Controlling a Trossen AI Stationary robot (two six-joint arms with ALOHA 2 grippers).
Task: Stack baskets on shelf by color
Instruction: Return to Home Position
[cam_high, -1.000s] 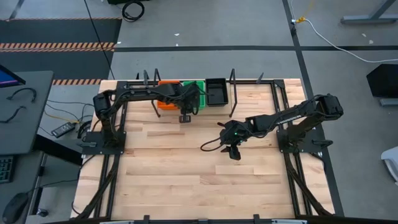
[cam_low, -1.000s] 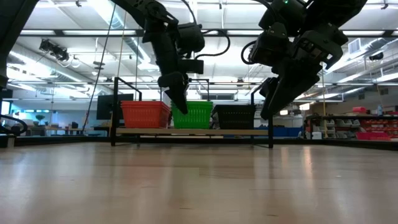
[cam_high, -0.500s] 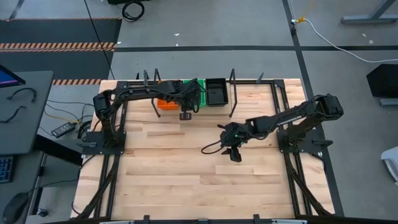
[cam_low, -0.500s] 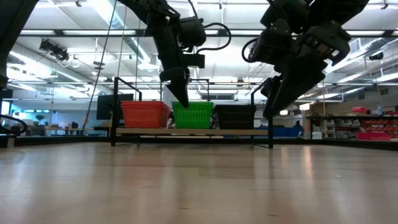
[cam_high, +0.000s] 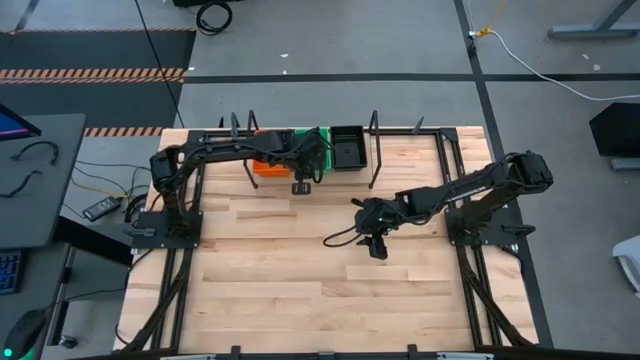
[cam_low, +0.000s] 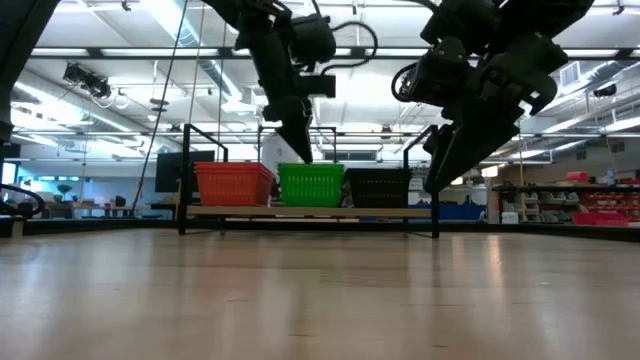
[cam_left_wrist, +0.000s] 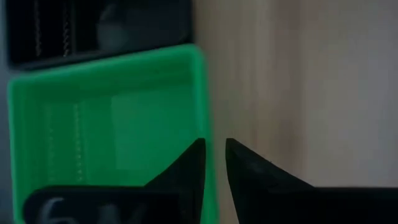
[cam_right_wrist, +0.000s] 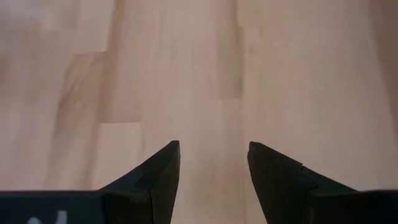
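Observation:
Three baskets stand side by side on the shelf's board (cam_low: 310, 211) at the table's far edge: orange (cam_low: 233, 183), green (cam_low: 311, 184) and black (cam_low: 377, 186). My left gripper (cam_low: 300, 152) hangs just above the green basket's near wall, pointing down. Its fingers are a narrow gap apart and hold nothing. In the left wrist view (cam_left_wrist: 214, 155) the green basket's rim (cam_left_wrist: 202, 93) runs below that gap. My right gripper (cam_high: 374, 248) is open and empty above the bare table at mid right. It also shows in the right wrist view (cam_right_wrist: 213, 162).
Black metal uprights (cam_high: 373, 150) stand at the shelf's ends. Cables (cam_high: 340, 235) run from my right arm over the tabletop. The table's near half is bare wood (cam_high: 300, 290).
My left gripper has risen from beside the green basket's near wall to just above its rim, drifting slightly toward the table's right edge. The green basket has stayed on the shelf.

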